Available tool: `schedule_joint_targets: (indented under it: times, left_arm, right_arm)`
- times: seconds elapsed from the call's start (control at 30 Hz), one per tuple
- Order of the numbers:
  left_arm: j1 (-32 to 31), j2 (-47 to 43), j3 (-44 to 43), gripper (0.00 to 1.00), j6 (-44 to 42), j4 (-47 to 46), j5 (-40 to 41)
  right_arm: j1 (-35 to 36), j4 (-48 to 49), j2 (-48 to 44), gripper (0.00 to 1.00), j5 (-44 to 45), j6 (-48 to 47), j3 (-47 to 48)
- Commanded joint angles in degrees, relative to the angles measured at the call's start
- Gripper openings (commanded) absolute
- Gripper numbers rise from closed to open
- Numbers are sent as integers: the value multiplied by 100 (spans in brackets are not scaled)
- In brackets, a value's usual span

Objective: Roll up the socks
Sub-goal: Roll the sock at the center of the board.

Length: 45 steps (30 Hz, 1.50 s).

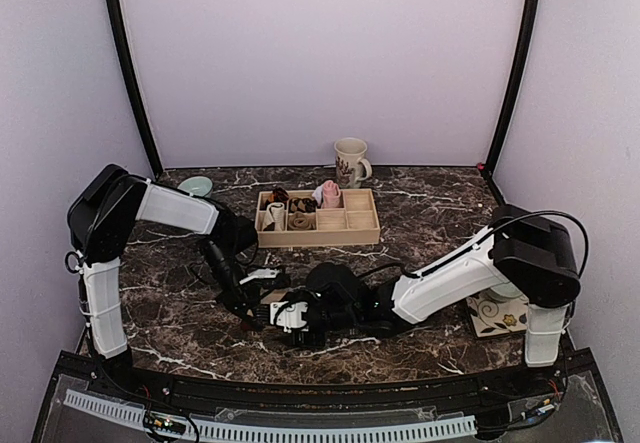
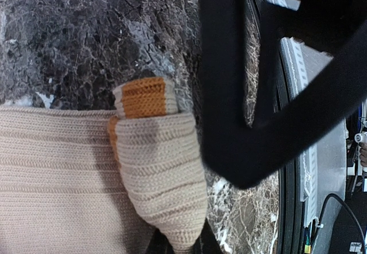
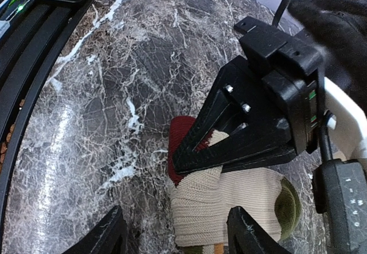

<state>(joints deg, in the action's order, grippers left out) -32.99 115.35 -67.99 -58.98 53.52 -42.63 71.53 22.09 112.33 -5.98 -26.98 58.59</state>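
A tan ribbed sock (image 2: 160,168) lies on the dark marble table, with an orange band (image 2: 143,96) near its folded end. The right wrist view shows the same sock (image 3: 229,199) with a dark-red end (image 3: 180,133) and an olive patch (image 3: 289,202). My left gripper (image 2: 183,247) is shut on the tip of the folded-over layer. It appears in the right wrist view as a black wedge (image 3: 189,159) pinching the sock. My right gripper (image 3: 178,234) is open and straddles the sock, its left finger well off the fabric. From above, both grippers (image 1: 248,315) (image 1: 287,315) meet near the front edge and mostly hide the sock.
A wooden compartment tray (image 1: 318,233) holding small rolled bundles stands at mid-table, with a patterned mug (image 1: 350,160) behind it. A pale green dish (image 1: 196,185) sits at back left and a patterned square (image 1: 497,315) at right. The black front rail (image 3: 34,42) runs close by.
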Motion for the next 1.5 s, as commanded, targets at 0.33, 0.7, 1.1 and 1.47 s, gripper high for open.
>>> schedule_joint_targets:
  times: [0.33, 0.7, 1.1, 1.47]
  left_arm:
    - [3, 387, 198, 4, -230, 316, 1263]
    - [128, 96, 273, 50, 219, -156, 1221]
    - [1142, -2232, 1981, 84, 420, -1445, 1497]
    - [1504, -3972, 2842, 87, 466, -2595, 1744]
  right_arm:
    - [-141, 496, 665, 52, 139, -3, 399]
    - [-142, 253, 759, 0, 14, 374, 106]
    - [-394, -210, 967, 0, -1240, 1793, 249]
    - [-743, -441, 1098, 0, -1969, 3163, 388]
